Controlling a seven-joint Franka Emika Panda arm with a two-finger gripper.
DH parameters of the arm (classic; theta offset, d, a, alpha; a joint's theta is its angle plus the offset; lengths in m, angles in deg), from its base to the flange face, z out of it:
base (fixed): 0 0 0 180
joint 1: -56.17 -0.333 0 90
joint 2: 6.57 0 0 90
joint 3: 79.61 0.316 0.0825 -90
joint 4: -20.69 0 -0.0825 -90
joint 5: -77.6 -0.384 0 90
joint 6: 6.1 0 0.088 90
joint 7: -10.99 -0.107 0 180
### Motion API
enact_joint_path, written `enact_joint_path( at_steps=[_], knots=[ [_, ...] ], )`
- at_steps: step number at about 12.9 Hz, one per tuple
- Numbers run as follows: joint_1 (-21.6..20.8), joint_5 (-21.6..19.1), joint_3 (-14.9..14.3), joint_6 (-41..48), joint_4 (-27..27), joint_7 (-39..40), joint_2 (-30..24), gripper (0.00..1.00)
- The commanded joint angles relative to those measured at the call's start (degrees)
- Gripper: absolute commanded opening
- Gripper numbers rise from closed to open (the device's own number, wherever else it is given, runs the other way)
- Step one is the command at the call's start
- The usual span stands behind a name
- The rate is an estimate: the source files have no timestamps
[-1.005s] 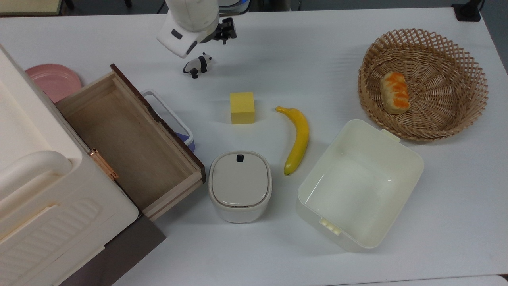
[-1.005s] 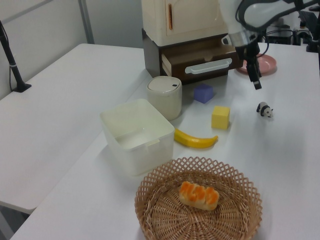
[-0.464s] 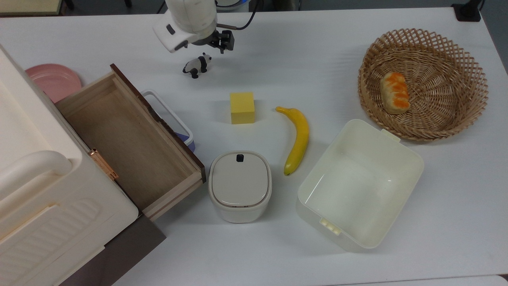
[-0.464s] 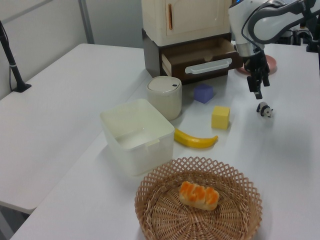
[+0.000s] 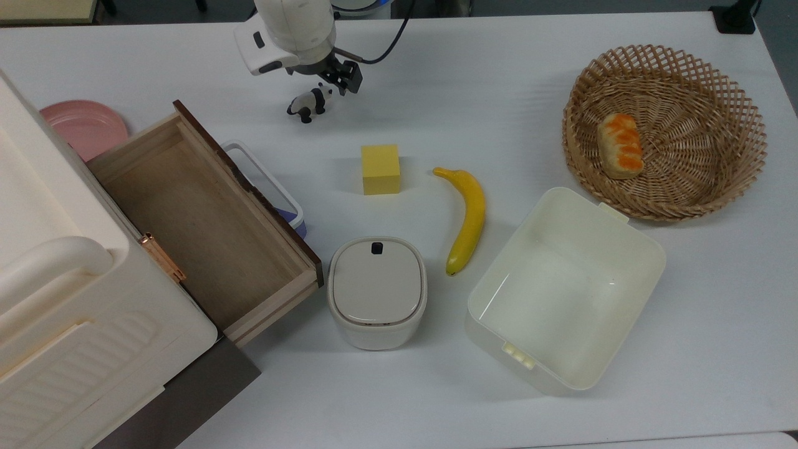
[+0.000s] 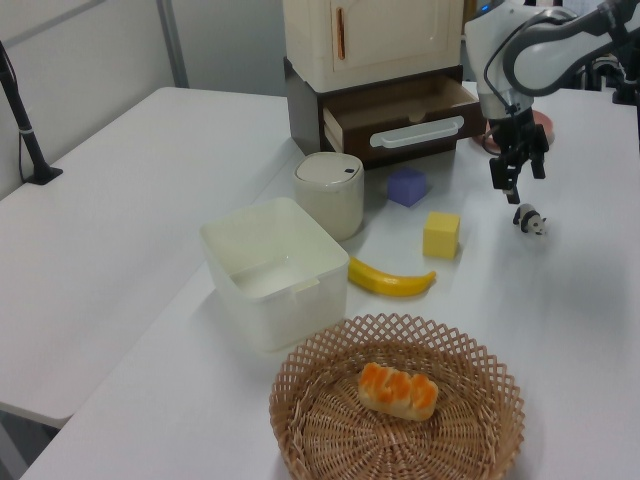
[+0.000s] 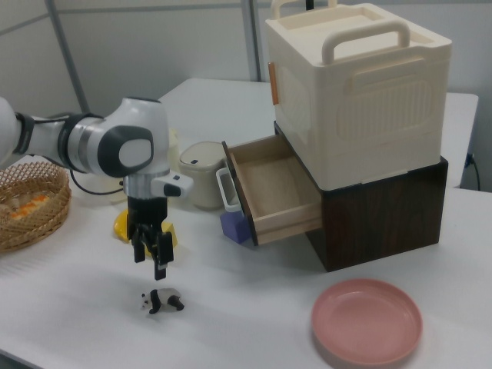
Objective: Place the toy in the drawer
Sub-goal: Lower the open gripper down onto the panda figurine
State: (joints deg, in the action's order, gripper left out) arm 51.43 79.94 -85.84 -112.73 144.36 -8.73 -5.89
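The toy (image 5: 308,103) is a tiny black-and-white panda standing on the white table, in the top view above and right of the drawer. It also stands in the left view (image 6: 529,219) and in the right view (image 7: 161,300). My gripper (image 5: 341,76) hangs open just above the toy with nothing between its fingers, as the left view (image 6: 518,176) and the right view (image 7: 151,258) show. The drawer (image 5: 206,218) is pulled out of a dark cabinet, its bare wooden floor (image 7: 274,186) holding nothing.
A yellow cube (image 5: 380,169), a banana (image 5: 469,215), a cream lidded box (image 5: 377,292) and a cream tub (image 5: 564,290) lie below the toy in the top view. A wicker basket (image 5: 717,100) with bread sits at right. A pink plate (image 5: 84,125) lies beside the drawer.
The gripper has come down and shifted toward the panda, turning at the wrist. The panda and the other objects have not moved.
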Motion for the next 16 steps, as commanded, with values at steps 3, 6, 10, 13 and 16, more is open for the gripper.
enact_joint_path(
  at_steps=[3, 6, 10, 13, 16],
  knots=[
    [1.57, -0.05, -0.36, -4.81, 4.20, -3.12, -1.90, 0.97],
    [1.48, 0.03, -0.27, -9.02, 7.27, -5.41, -1.64, 0.96],
    [0.96, 0.82, -0.01, -10.35, 7.37, -7.52, 0.03, 0.80],
    [0.69, 1.00, 0.08, -13.33, 7.37, -9.28, 1.87, 0.62],
    [0.60, 1.27, 0.08, -13.87, 7.37, -9.63, 2.05, 0.31]
  ],
)
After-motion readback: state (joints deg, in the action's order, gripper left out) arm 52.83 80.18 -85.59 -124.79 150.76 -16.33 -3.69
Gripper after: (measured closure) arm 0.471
